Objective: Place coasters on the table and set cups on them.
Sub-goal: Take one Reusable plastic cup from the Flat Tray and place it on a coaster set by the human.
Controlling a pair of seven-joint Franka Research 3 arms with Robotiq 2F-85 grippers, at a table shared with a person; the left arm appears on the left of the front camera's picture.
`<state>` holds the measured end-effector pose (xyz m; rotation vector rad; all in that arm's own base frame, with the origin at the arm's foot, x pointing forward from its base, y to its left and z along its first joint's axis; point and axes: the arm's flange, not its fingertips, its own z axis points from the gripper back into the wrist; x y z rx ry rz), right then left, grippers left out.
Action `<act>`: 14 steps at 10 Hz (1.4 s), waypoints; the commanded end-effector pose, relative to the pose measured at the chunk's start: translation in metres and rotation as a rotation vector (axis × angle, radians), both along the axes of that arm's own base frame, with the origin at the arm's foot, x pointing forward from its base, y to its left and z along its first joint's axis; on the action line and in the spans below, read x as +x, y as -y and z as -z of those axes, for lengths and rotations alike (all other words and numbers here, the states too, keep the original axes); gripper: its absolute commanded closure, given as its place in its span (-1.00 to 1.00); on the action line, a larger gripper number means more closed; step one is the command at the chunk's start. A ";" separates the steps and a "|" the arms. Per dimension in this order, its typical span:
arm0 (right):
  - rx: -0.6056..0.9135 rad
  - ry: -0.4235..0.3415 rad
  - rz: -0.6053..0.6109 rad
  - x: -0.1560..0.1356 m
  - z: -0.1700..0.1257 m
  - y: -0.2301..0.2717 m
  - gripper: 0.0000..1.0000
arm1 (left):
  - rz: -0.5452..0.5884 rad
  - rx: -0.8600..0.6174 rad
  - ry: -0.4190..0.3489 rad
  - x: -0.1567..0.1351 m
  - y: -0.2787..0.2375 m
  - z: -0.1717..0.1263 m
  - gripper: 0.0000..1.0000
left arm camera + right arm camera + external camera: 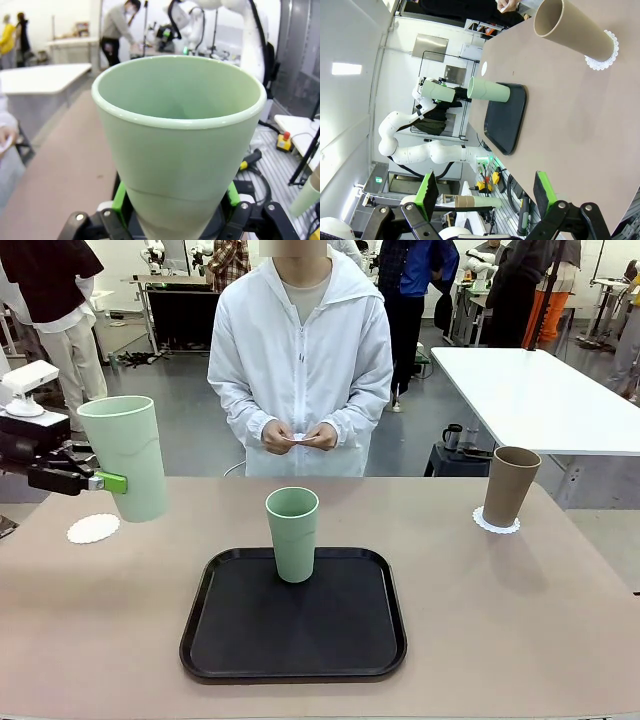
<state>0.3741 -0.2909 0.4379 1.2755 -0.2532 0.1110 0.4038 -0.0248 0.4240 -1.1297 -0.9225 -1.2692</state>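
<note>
I see one table (560,620) carrying one black tray (293,660). I count three cups. One green cup (292,535) stands upright in the tray, the tray's sole content. The second green cup (125,455) is clamped low on its wall in the left gripper (118,482), slightly tilted, over the table's left part; in the left wrist view its interior is empty. The brown cup (508,485) stands upright at the table's right. The right gripper (485,192) has its jaws spread wide and grips nothing. I count two coasters on the table: one (497,527) under the brown cup, one (93,529) bare, just beside the clamped cup's base. The person's hands (298,436) hold a thin white piece (298,438); I cannot tell what it is.
</note>
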 end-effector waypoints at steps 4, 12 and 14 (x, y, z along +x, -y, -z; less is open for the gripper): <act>-0.005 0.001 0.004 0.000 0.000 0.000 -1.00 | 0.001 0.000 -0.003 0.000 0.000 0.001 -0.69; -0.005 0.001 0.004 0.000 0.000 0.000 -1.00 | -0.422 -0.002 0.028 0.063 -0.188 0.052 -0.69; -0.005 0.001 0.004 0.000 0.000 0.000 -1.00 | -0.518 -0.025 0.015 0.069 -0.194 0.059 -0.69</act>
